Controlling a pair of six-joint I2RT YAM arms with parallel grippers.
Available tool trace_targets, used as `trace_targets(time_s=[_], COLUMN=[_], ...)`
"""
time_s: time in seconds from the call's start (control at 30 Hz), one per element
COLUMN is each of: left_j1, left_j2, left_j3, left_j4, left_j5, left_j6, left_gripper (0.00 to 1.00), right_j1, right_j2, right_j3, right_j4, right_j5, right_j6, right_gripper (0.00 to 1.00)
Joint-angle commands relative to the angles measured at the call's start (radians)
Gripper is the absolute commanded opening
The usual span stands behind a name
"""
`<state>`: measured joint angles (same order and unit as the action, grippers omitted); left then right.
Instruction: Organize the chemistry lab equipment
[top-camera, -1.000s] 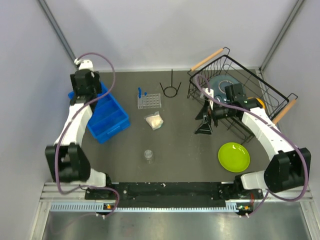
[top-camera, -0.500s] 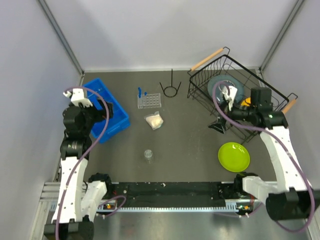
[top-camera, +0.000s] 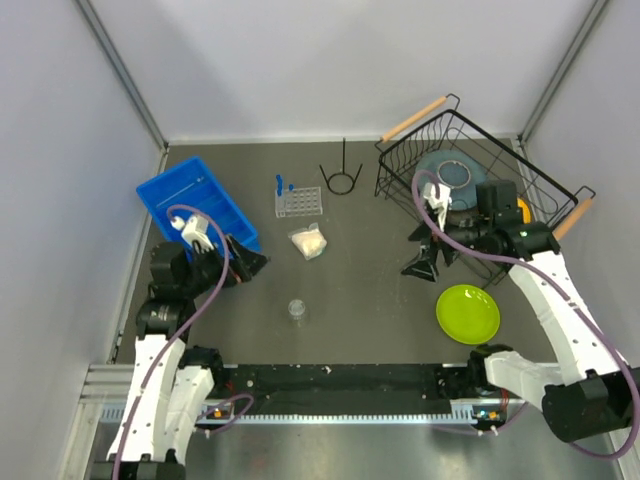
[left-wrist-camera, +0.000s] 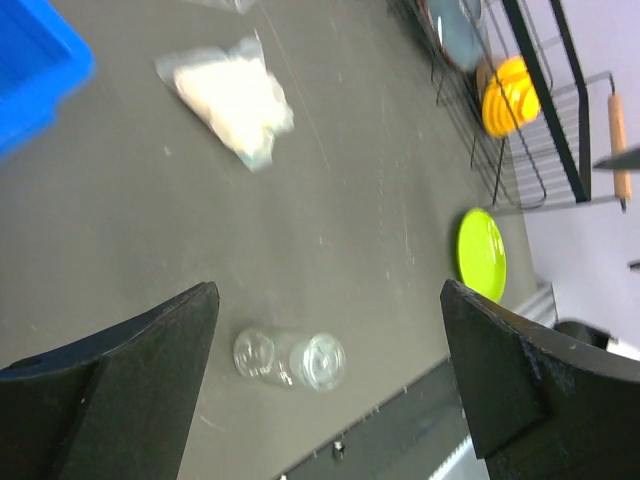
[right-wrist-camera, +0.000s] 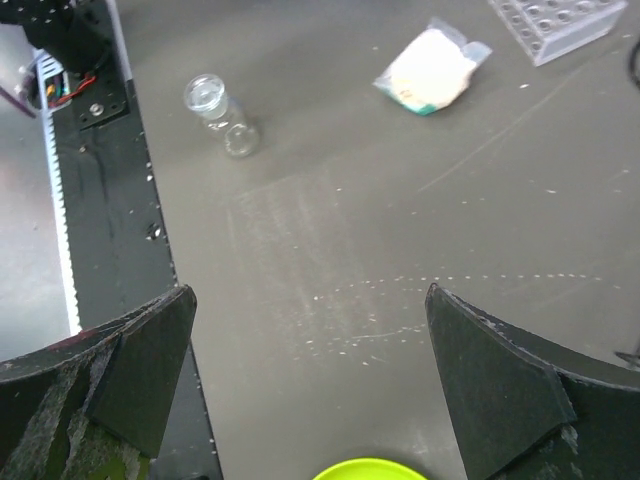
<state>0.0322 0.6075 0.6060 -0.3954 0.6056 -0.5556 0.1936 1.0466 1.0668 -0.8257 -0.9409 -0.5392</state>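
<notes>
Two robot arms poise over a dark tabletop (top-camera: 360, 300) strewn with lab gear. The left hand (top-camera: 250, 265), at 8 o'clock from the centre, has its jaws spread wide with nothing between them. Its wrist camera looks down on the small clear cup (left-wrist-camera: 290, 358), which sits on the surface between the fingers' line of view without touching them. The right hand (top-camera: 420, 262), at 3 o'clock, is likewise splayed and empty, hovering just in front of the black wire dish basket (top-camera: 545, 175).

The cup (top-camera: 297, 309) sits at 7 o'clock, well apart from everything else. The clear cream-filled piece (top-camera: 309, 242) lies just left of centre. Beyond it, at 11 o'clock, is the clear square grid rack (top-camera: 299, 202), with blue-capped tubes (top-camera: 281, 185) standing at its far-left corner. The black wire ring stand (top-camera: 341, 178) sits just beside the rack at 12 o'clock.

A blue bin (top-camera: 195, 205) occupies 10 o'clock. A green plate (top-camera: 468, 313) lies at 4 o'clock.
</notes>
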Motion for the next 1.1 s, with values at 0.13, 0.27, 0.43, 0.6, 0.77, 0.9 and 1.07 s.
trace_targets(time_s=[0.13, 0.27, 0.43, 0.6, 0.77, 0.9, 1.07], left_j1=[-0.335, -0.459, -0.477, -0.480, -0.486, -0.488, -0.488], left_j2=[-0.063, 0.023, 0.237, 0.501, 0.725, 0.840, 0.925], left_j3=[-0.078, -0.086, -0.110, -0.081, 0.014, 0.072, 0.106], left_j4=[-0.063, 0.008, 0.240, 0.481, 0.526, 0.529, 0.526], left_j5=[-0.248, -0.420, -0.460, -0.451, -0.497, -0.527, -0.576], left_j6=[-0.141, -0.184, -0.262, -0.308, -0.285, -0.254, -0.244], left_gripper=[0.98, 0.98, 0.97, 0.91, 0.84, 0.80, 0.76], right_j1=[0.053, 0.061, 0.063, 0.063, 0.063, 0.063, 0.061], right_j2=[0.069, 0.081, 0.072, 0.059, 0.067, 0.092, 0.116], right_j3=[0.010, -0.011, -0.044, -0.077, -0.096, -0.116, -0.119], right_j4=[0.000, 0.000, 0.020, 0.046, 0.074, 0.092, 0.105], right_j5=[0.030, 0.030, 0.031, 0.040, 0.042, 0.044, 0.036], right_j6=[0.018, 0.010, 0.012, 0.012, 0.005, -0.005, -0.013], right_gripper=[0.99, 0.99, 0.99, 0.99, 0.99, 0.99, 0.99])
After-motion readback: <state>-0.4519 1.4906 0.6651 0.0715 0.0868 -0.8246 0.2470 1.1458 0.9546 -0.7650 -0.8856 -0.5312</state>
